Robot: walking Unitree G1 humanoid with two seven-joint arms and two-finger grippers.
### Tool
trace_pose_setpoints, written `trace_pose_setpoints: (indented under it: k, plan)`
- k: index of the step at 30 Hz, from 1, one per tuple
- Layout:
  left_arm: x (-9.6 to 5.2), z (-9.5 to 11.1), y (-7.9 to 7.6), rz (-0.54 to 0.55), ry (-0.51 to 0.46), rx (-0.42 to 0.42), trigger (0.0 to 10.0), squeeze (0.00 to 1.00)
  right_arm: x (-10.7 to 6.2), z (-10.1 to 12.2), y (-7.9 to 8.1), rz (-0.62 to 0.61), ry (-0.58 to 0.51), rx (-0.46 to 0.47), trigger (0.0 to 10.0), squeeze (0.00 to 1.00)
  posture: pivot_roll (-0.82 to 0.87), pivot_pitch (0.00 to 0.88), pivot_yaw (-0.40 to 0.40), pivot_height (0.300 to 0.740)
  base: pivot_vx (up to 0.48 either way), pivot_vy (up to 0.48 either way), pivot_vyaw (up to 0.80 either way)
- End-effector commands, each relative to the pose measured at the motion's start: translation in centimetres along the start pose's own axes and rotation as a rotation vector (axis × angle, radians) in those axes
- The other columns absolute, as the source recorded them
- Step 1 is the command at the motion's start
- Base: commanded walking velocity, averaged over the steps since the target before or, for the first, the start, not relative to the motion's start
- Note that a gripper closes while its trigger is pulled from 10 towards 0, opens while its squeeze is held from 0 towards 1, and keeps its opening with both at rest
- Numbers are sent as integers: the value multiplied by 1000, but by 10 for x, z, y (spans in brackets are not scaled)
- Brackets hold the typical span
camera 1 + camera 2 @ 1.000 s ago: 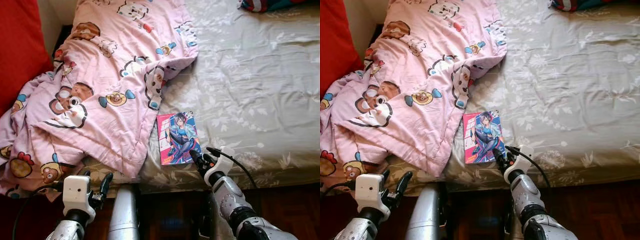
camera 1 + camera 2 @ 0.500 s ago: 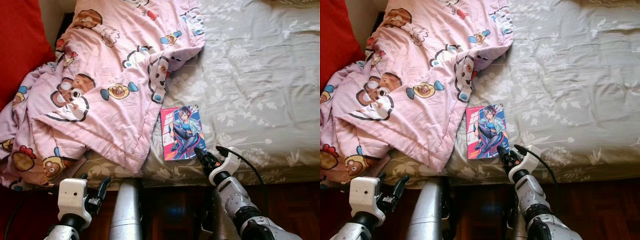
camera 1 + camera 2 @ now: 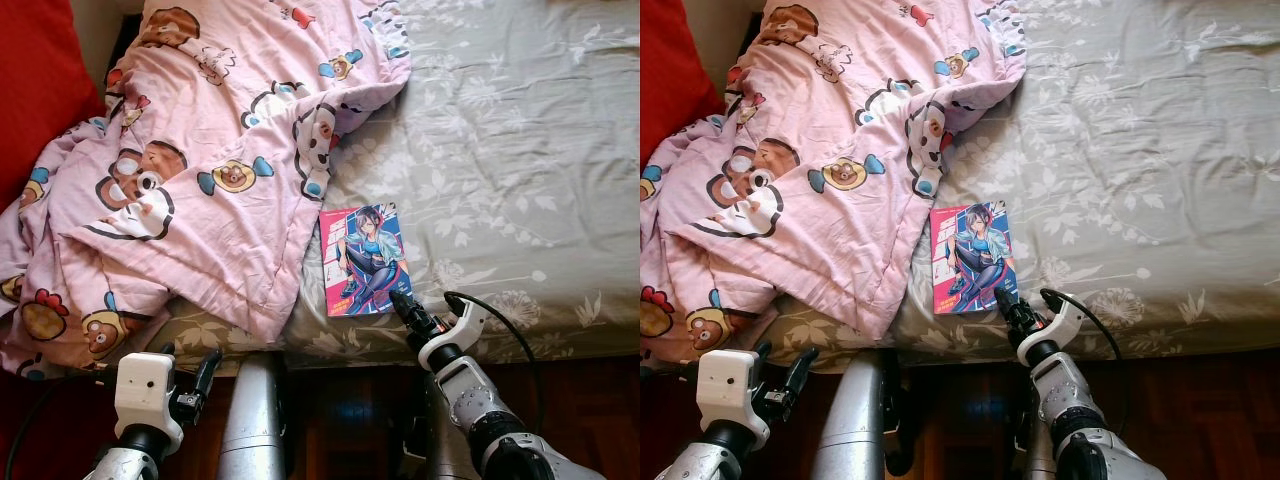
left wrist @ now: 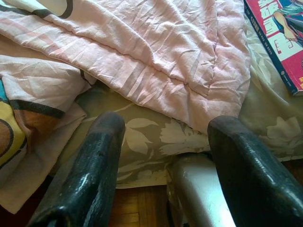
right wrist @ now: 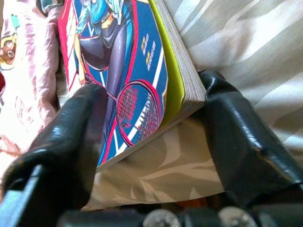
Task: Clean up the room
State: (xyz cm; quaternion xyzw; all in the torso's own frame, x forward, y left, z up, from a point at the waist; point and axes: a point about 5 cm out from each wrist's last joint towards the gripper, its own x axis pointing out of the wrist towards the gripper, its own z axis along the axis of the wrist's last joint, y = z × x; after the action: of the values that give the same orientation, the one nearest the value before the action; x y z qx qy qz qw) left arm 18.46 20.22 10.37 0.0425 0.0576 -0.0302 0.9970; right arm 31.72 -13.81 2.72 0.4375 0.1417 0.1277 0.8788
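**A:** so what's the plan here? Looks like the comic book (image 3: pixel 362 259) is lying flat on the grey floral bedsheet (image 3: pixel 520 150), near edge of the bed, just right of the pink cartoon blanket (image 3: pixel 210 170).

**B:** yeah, my guess is it's the thing getting tidied. The right gripper (image 3: pixel 408 312) is parked at the book's near right corner, coming in low from the bed edge. Makes sense, since a flat book gives you nothing to grab except an edge or corner.

**A:** is it actually holding it?

**B:** Not clamped, I'd say. In the right wrist view the fingers (image 5: pixel 246 142) are spread apart with the book's corner (image 5: pixel 189 94) sitting between them. One finger is over the cover and the other is by the page edge, touching or nearly so. So it's bracketing the corner, not squeezing yet.

**A:** and the left one?

**B:** left gripper (image 3: pixel 195 375) hangs idle below the mattress edge, fingers (image 4: pixel 90 175) wide apart, nothing in them. It's pointed at the blanket's hanging hem.
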Motion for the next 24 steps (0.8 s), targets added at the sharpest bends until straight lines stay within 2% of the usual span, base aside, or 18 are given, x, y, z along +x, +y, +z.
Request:
trace_pose_setpoints:
  k: [1, 2, 4, 14, 24]
  plan:
    - [-5, -4, 2, 10, 34, 7, 10000, 0, -3, -18, 0, 0, 62, 31, 4392, 0, 299, 395, 96, 581, 0, 0, 0]
    - [-4, -4, 2, 10, 34, 7, 10000, 0, -3, -18, 0, 2, 63, 29, 3725, 0, 299, 395, 96, 581, 0, 0, 0]
    - [-3, -4, 2, 11, 32, 6, 10000, 0, -3, -18, 0, 5, 61, 31, 0, 0, 299, 394, 94, 581, 0, 0, 0]
    - [-2, -6, -1, 13, 35, 5, 10000, 0, -4, -16, -3, 0, 51, 23, 0, 0, 288, 388, 82, 581, 0, 0, 0]
    - [8, -8, -2, 21, 18, -5, 10000, 0, -4, -12, -3, -20, 36, 5, 0, 0, 265, 345, 56, 581, 0, 0, 0]
